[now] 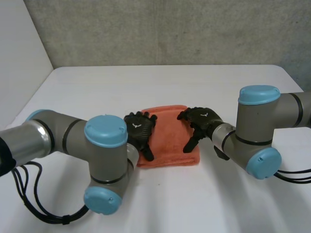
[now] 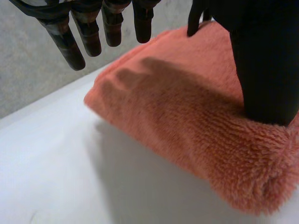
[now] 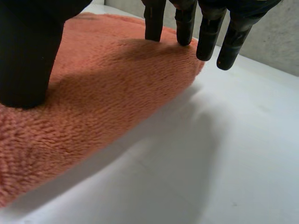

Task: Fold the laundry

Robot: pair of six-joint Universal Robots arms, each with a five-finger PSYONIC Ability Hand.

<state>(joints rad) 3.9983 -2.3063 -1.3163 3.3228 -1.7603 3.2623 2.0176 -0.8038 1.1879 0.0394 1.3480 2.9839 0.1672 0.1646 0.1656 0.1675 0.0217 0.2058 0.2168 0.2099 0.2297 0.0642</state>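
A white desk (image 1: 160, 82) with a smooth, matt top fills the scene; its far right corner is rounded. Behind it stands a grey wall (image 1: 170, 29) with a rough, speckled surface. A plain white panel (image 1: 19, 53) closes the left side. The light is soft and even, casting faint shadows on the desk.

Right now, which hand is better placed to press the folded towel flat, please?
Probably the right hand: its thumb and some fingers rest on the towel, while the left hand has its fingers past the towel's edge.
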